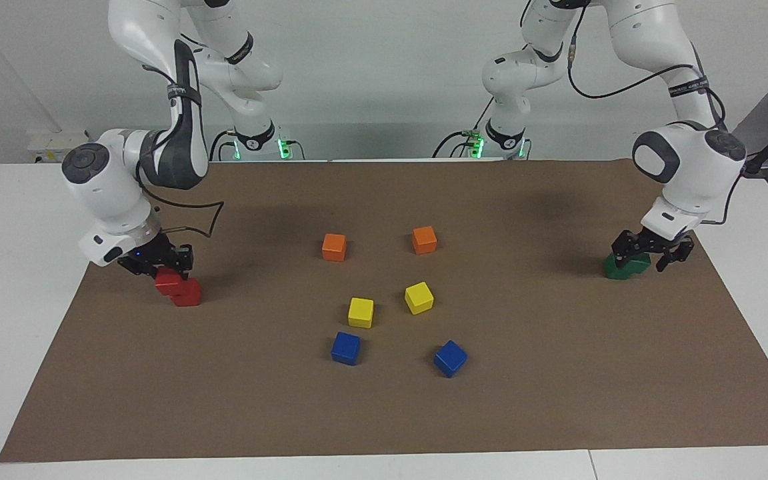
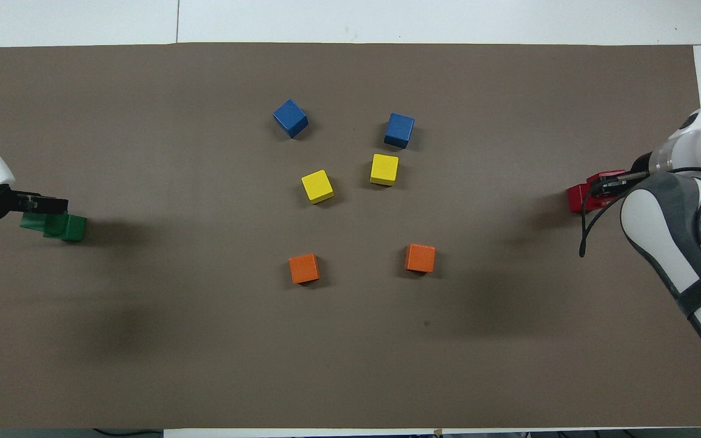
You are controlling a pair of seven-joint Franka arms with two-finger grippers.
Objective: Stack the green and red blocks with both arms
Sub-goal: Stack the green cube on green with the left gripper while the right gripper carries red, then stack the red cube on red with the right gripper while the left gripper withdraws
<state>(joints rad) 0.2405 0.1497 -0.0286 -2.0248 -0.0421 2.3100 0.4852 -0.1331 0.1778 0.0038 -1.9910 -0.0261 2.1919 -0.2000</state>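
Plain brown mat over a white table, no pattern on either. Two bright red blocks down at the right arm's end, two dark green blocks at the left arm's end, all glossy solid colour. In the middle: two orange cubes, two yellow cubes, two blue cubes, all plain. White arms with grey joint caps, black cables, black left gripper and black right gripper. Small green lights glowing at both bases.
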